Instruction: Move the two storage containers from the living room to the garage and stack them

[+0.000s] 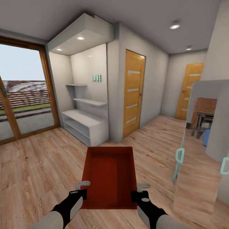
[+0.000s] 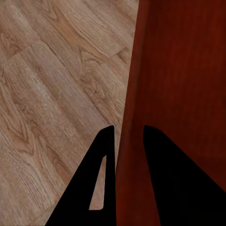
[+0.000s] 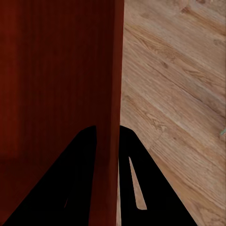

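Closest to the head camera, the left tool [image 1: 83, 188] pinches the left long wall of one red-orange storage container [image 1: 109, 178], one finger inside and one outside, jaws narrowed onto the thin wall. The left wrist view confirms it: a dark finger [image 2: 89, 188] sits on the outer side over the wood-plank floor [image 2: 52, 94] and the other on the inner side, the wall's edge running between them. Across the box, the right tool [image 1: 140, 190] grips the opposite long wall the same way, its fingers [image 3: 136, 183] straddling the rim.

Carried level in front of the robot above the planks, the container is open-topped and empty. It looks rigid and light, with smooth straight walls that could slip through a pinch, so a two-sided hold near the middle of the long walls seems the safest place, keeping it from tipping.

Counted left to right: one glazed window door [image 1: 22, 92], one white shelf unit [image 1: 84, 122], two wooden doors [image 1: 133, 92], one storage container, two tools. A second container is yet to be fetched.
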Motion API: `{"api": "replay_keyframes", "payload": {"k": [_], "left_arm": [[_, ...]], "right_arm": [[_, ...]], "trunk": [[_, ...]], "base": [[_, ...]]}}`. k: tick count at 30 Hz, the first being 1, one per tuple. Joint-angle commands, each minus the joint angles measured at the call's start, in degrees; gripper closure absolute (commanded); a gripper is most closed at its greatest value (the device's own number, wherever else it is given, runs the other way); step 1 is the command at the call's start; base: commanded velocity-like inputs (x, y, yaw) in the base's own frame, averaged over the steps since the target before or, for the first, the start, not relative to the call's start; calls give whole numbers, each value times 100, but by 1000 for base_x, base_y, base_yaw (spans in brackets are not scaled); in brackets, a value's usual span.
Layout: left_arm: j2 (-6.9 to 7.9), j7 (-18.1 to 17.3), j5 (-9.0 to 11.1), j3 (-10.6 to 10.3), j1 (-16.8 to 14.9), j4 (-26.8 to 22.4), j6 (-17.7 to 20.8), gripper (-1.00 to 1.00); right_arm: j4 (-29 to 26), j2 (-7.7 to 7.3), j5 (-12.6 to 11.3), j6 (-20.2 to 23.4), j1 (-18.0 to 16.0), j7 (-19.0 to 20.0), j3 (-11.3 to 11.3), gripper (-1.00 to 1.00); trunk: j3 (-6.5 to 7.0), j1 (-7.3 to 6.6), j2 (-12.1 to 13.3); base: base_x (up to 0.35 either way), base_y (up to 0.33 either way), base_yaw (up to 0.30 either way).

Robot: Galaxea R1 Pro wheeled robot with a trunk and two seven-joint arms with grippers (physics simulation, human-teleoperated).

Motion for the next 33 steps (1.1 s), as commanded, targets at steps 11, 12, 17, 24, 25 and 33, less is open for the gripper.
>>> {"api": "replay_keyframes", "payload": {"k": [11, 12, 17, 24, 25, 33], "left_arm": [[311, 64, -3, 81, -4, -14, 36, 100], [311, 64, -3, 81, -4, -14, 35, 100], [311, 64, -3, 81, -5, -14, 33, 100], [306, 64, -3, 81, -5, -14, 33, 100], [305, 64, -3, 81, -4, -14, 33, 100], [310, 64, -3, 81, -2, -16, 33, 100]], "right_arm": [[-9, 21, -13, -17, -7, -39, -157, 100], [-9, 21, -13, -17, -7, -39, -157, 100], [-9, 22, -13, -17, -7, -39, -157, 100], [-9, 16, -13, -17, -7, -39, -157, 100], [-9, 16, -13, -17, -7, -39, -157, 100], [-9, 8, -13, -17, -7, -39, -157, 100]], "trunk": [[-7, 4, -4], [-7, 4, -4], [-7, 4, -4], [-7, 4, -4], [-7, 4, -4], [-7, 4, -4]], "base": [[323, 108, -157], [323, 108, -238], [323, 108, -242], [323, 108, -243], [323, 108, -243], [323, 108, -243]]}}
